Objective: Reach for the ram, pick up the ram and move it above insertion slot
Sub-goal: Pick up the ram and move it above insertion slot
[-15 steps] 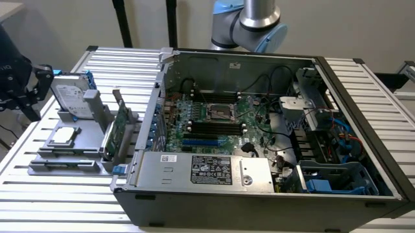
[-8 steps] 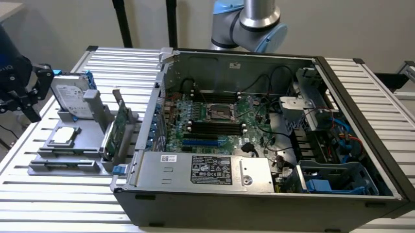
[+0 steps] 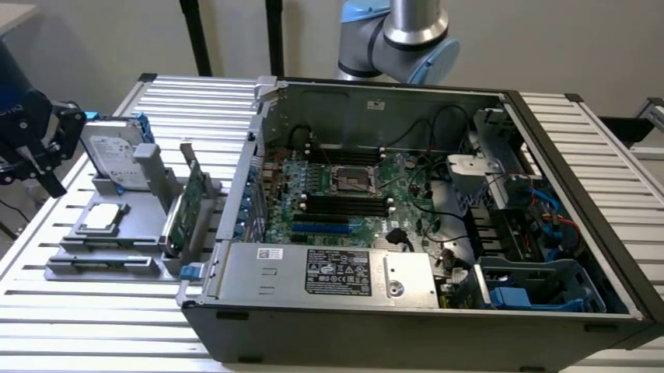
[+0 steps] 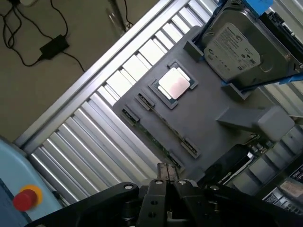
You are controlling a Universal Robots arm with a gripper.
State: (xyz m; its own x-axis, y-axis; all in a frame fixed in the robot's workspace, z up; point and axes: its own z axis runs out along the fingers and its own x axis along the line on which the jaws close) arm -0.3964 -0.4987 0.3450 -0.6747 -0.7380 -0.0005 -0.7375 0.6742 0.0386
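Wrist view: the gripper (image 4: 166,172) has its jaws drawn together to almost no gap, with nothing between them and nothing touched. The ram (image 4: 157,143) stands on its long edge in a slot of the grey tray (image 4: 203,111), a thin green line held between 2 end clips. Its long axis runs parallel to the tray's outer edge, on the side of the CPU (image 4: 176,85) away from the hard drive (image 4: 234,45). The jaw tips appear just past 1 end clip of that slot — apart from the strip, though how high above it I cannot tell. The tray rests on the slatted metal table (image 4: 102,101).

Exterior view: the gripper hangs at the exterior view's left, above the table and to the left of the tray, jaws pointing down and clear of everything. The tray's nearest slot, where the ram sits, runs left to right along the near edge, so the strip's ends point left and right. The expansion card (image 3: 185,208) stands upright at the tray's right side, next to the open computer case (image 3: 415,334). The black memory slots (image 3: 347,203) lie inside the case — well apart from the ram and the jaws, to the right of both.
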